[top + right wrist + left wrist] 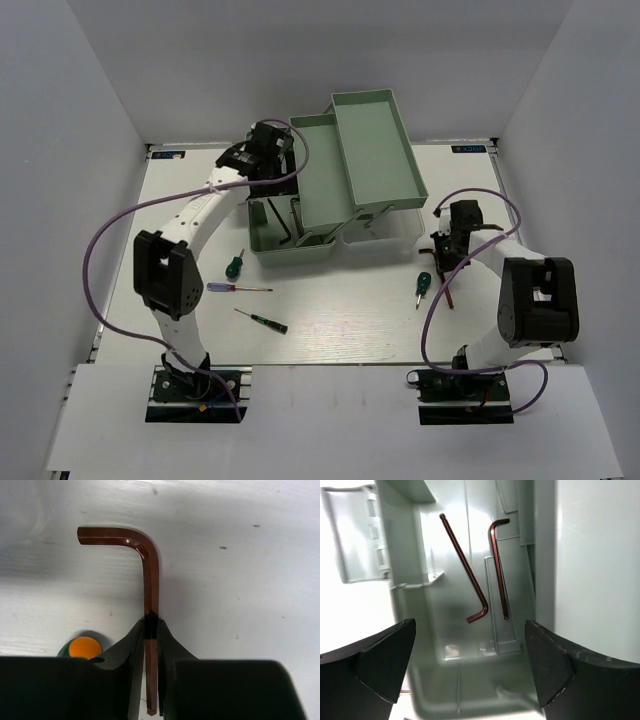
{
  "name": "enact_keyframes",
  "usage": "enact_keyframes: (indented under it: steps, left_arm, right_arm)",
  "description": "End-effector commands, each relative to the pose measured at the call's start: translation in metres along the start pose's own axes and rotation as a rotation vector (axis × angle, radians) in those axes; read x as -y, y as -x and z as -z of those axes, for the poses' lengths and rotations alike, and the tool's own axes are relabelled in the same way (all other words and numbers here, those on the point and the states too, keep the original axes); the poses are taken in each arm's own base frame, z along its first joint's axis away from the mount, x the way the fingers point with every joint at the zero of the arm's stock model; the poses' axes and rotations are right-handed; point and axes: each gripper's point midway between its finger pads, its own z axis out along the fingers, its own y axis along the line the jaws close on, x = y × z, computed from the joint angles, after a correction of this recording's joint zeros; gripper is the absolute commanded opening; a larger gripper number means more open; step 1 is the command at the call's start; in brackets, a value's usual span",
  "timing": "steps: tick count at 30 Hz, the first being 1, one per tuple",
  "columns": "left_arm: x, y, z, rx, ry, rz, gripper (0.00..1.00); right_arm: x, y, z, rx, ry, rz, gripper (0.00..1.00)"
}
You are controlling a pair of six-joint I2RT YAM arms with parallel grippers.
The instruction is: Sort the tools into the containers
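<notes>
Firmly, my right hand clenched the reddish-brown L-shaped metal hex key on its long shank; judged stiff, light, slippery. My left hand stood released.

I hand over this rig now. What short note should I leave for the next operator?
Left gripper: open, above the toolbox bottom compartment, where two hex keys lie.
Right gripper: shut on a third hex key, right of the toolbox.
Done: two hex keys sorted.
To do: the held key; on the table, three screwdrivers by the left arm and one green screwdriver by the right arm.
</notes>
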Motion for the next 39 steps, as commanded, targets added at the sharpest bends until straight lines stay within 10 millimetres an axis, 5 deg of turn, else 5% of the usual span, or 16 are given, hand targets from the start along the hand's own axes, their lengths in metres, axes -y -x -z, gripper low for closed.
enact_keyframes:
  steps: [1, 6, 7, 13, 18, 20, 21, 25, 27, 28, 30, 31, 32, 34, 38, 39]
  left_arm:
    - [-0.004, 0.035, 0.071, 0.156, -0.088, 0.018, 1.0]
    - [-0.009, -0.005, 0.116, 0.192, -0.204, -0.001, 1.0]
    - [-0.01, -0.029, 0.11, 0.146, -0.229, -0.012, 1.0]
    - [-0.012, -0.09, 0.125, 0.123, -0.365, -0.011, 1.0]
    - [-0.019, -0.113, 0.133, 0.118, -0.393, -0.003, 1.0]
    - [-0.021, -0.118, 0.133, 0.113, -0.39, -0.004, 1.0]
    - [-0.023, -0.121, 0.133, 0.11, -0.389, -0.004, 1.0]
    - [-0.019, -0.137, 0.13, 0.089, -0.434, -0.001, 1.0]
    - [-0.015, -0.141, 0.131, 0.089, -0.466, 0.005, 1.0]
    - [-0.016, -0.15, 0.126, 0.064, -0.466, 0.002, 1.0]
    - [-0.014, -0.157, 0.126, 0.049, -0.479, 0.005, 1.0]
    - [-0.017, -0.158, 0.124, 0.046, -0.464, 0.006, 1.0]
    - [-0.019, -0.162, 0.121, 0.024, -0.44, 0.03, 1.0]
    - [-0.044, -0.177, 0.11, -0.046, -0.279, 0.095, 1.0]
    - [-0.066, -0.203, 0.11, -0.164, -0.108, 0.283, 1.0]
    - [-0.069, -0.211, 0.107, -0.176, -0.079, 0.347, 1.0]
  right_arm:
    - [0.017, -0.043, -0.001, -0.155, -0.061, -0.05, 0.0]
    - [0.033, -0.023, 0.028, -0.045, -0.017, -0.139, 0.0]
    - [0.038, -0.02, 0.035, -0.026, -0.011, -0.137, 0.0]
    - [0.027, 0.026, 0.097, 0.257, 0.115, -0.003, 0.0]
    - [-0.015, 0.095, 0.196, 0.6, 0.294, 0.213, 0.0]
    - [-0.047, 0.108, 0.232, 0.675, 0.478, 0.241, 0.0]
    - [-0.062, 0.134, 0.282, 0.778, 0.504, 0.314, 0.0]
    - [-0.119, 0.162, 0.35, 0.826, 0.764, 0.389, 0.0]
    - [-0.16, 0.164, 0.354, 0.787, 0.895, 0.448, 0.0]
    - [-0.17, 0.169, 0.372, 0.809, 0.92, 0.461, 0.0]
    - [-0.215, 0.173, 0.367, 0.757, 1.006, 0.508, 0.0]
    - [-0.237, 0.174, 0.387, 0.78, 1.042, 0.555, 0.0]
    - [-0.249, 0.192, 0.358, 0.71, 1.022, 0.49, 0.0]
    - [-0.293, 0.207, 0.367, 0.712, 1.08, 0.513, 0.0]
    - [-0.351, 0.251, 0.334, 0.678, 1.044, 0.399, 0.0]
    - [-0.367, 0.26, 0.287, 0.615, 0.99, 0.356, 0.0]
